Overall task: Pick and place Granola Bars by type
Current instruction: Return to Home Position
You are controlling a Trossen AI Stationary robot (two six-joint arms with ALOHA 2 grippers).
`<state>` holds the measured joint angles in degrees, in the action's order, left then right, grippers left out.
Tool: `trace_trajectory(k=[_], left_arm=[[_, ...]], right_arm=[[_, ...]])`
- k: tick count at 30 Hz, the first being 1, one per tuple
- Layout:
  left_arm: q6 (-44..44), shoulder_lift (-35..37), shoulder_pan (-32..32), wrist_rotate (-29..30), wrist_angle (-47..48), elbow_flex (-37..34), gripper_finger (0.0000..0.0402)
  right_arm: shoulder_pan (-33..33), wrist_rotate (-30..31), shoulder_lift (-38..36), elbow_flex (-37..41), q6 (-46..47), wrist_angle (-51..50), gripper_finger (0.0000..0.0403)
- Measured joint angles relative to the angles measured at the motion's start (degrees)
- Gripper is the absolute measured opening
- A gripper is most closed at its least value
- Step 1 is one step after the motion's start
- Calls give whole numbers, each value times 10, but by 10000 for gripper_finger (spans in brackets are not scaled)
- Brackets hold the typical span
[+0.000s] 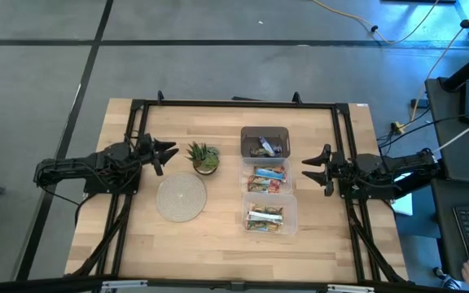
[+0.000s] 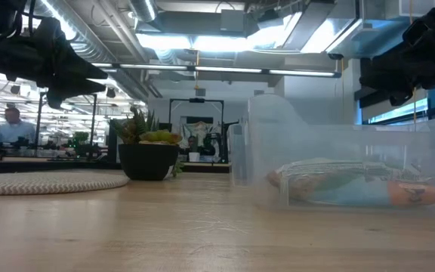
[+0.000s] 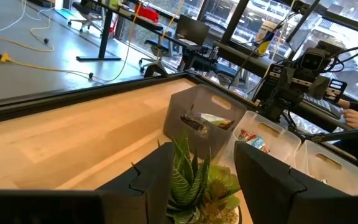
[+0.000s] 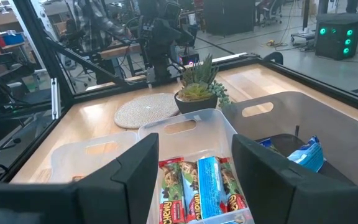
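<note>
Though empty, left hand (image 1: pixel 168 159), right hand (image 1: pixel 306 169) well apart.

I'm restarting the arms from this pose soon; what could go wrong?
1. The left gripper points its open jaws at the potted plant close ahead; a forward lurch could tip it.
2. The right gripper, jaws open and empty, sits just beside the middle bin; a low inward swing might shove it and jostle the granola bars inside.

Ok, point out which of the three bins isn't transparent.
The smoky grey bin at the row's end, level with the potted plant; the other two are clear.
</note>
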<state>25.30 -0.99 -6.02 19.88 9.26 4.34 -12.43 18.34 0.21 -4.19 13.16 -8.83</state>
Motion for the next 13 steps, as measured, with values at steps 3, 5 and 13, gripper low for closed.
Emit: trace_trajectory(k=[3, 5, 13], left_arm=[[0, 0, 0, 0, 0, 0, 164], [0, 0, 0, 0, 0, 0, 163], [0, 0, 0, 0, 0, 0, 164]], right_arm=[[0, 0, 0, 0, -1, 0, 207], [0, 0, 0, 0, 0, 0, 207], [0, 0, 0, 0, -1, 0, 207]])
